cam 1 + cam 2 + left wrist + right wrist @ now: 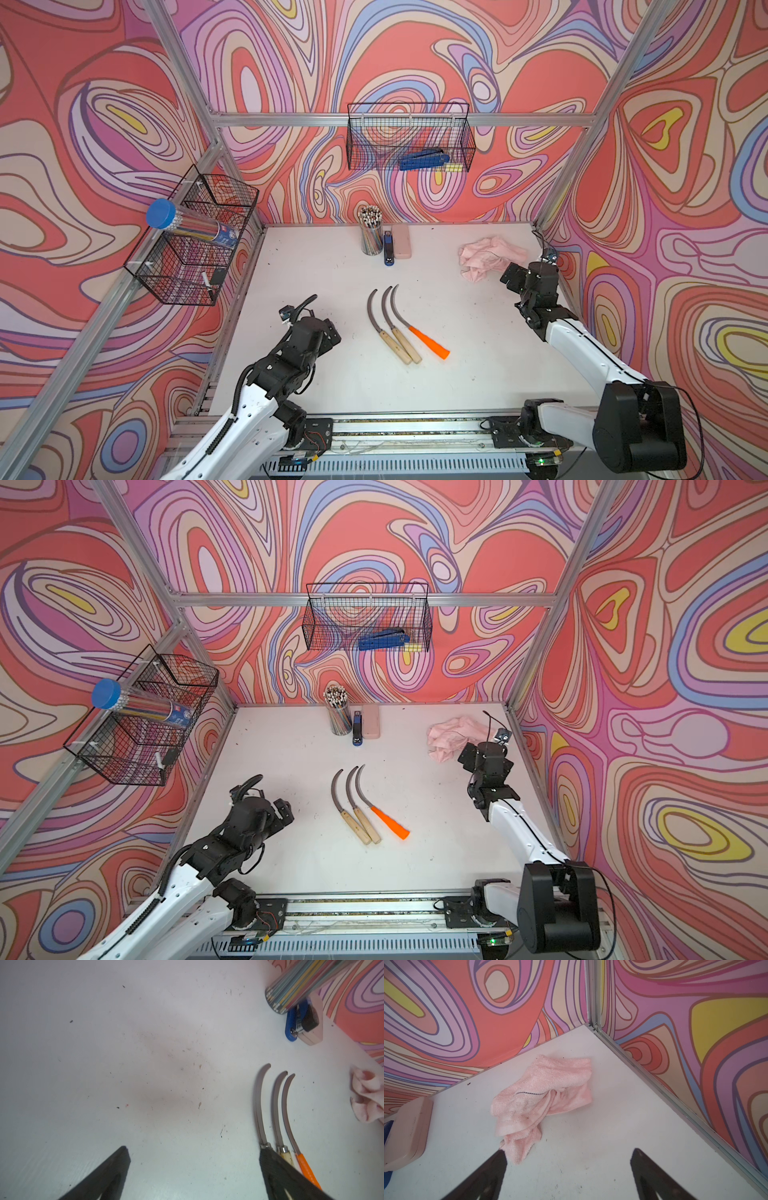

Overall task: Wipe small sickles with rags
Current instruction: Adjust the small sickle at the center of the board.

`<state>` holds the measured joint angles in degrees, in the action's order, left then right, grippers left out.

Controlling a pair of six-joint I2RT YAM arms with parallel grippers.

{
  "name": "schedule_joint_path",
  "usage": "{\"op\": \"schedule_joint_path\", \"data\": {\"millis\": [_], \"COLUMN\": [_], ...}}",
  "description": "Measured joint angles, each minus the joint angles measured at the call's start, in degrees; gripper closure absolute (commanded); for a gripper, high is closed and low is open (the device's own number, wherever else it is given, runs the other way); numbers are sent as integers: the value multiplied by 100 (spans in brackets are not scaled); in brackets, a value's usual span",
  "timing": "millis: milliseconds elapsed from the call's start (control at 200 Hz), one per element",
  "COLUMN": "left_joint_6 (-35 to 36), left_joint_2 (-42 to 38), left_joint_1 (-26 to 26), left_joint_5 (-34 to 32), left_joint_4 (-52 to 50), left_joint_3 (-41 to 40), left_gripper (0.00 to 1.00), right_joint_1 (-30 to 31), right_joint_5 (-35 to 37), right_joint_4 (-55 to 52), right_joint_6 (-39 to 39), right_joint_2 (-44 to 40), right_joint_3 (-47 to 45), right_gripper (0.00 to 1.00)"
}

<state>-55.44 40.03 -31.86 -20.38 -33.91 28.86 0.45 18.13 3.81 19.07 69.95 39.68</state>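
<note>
front rail point(415, 428): nearest the lens; both arm bases sit on it, at the table's front edge.
left gripper point(192, 1148): jaws spread wide, nothing between them. It is over bare table point(332, 374), just left of the small sickles point(393, 329).
small sickles: three side by side mid-table, blades curving toward the back wall. Two have wooden handles, one an orange handle point(428, 343).
in the way: in the left wrist view one finger point(278, 1174) hides the nearest wooden handle.
right gripper point(569, 1149): jaws apart, empty, pointed at the rag point(548, 1093).
rag: crumpled near the back right corner. Its lower corner meets one fingertip point(497, 1160) in the wrist view — contact cannot be told.
back edge: pencil cup point(371, 232), blue stapler point(387, 249) and pink case point(401, 242), close together and well apart from the sickles.
walls: back wire basket point(409, 137) and side wire basket point(195, 237).
</note>
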Motion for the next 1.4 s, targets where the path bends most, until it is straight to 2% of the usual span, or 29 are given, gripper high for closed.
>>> {"op": "schedule_joint_path", "data": {"millis": [155, 290, 436, 561, 676, 786, 1402], "left_joint_6": [-866, -1768, -2566, -3038, -3289, -3340, -3117], "left_joint_2": [1174, 2422, 3832, 4833, 5482, 5805, 6378], "left_joint_1": [-1537, -2634, -3508, -4006, -4238, -4251, -4247], "left_joint_5": [-612, -973, -1292, -1537, -1589, -1563, -1414], "left_joint_4": [-184, -533, -1071, -1478, -1714, -1720, -1180], "left_joint_3": [328, 981, 2120, 3051, 3558, 3617, 3617], "left_gripper": [4, 1, 0, 1, 1, 4, 10], "right_joint_1": [0, 0, 0, 0, 0, 0, 0], "right_joint_5": [-13, -26, -66, -85, -111, -109, -127], "right_joint_4": [-15, -42, -52, -83, -83, -83, -175], "right_joint_6": [-13, -11, -9, -7, 0, 4, 9], "right_joint_2": [46, 61, 83, 111, 116, 129, 219], "right_joint_3": [31, 66, 92, 96, 98, 105, 175], "right_gripper": [6, 7, 7, 7, 6, 7, 7]}}
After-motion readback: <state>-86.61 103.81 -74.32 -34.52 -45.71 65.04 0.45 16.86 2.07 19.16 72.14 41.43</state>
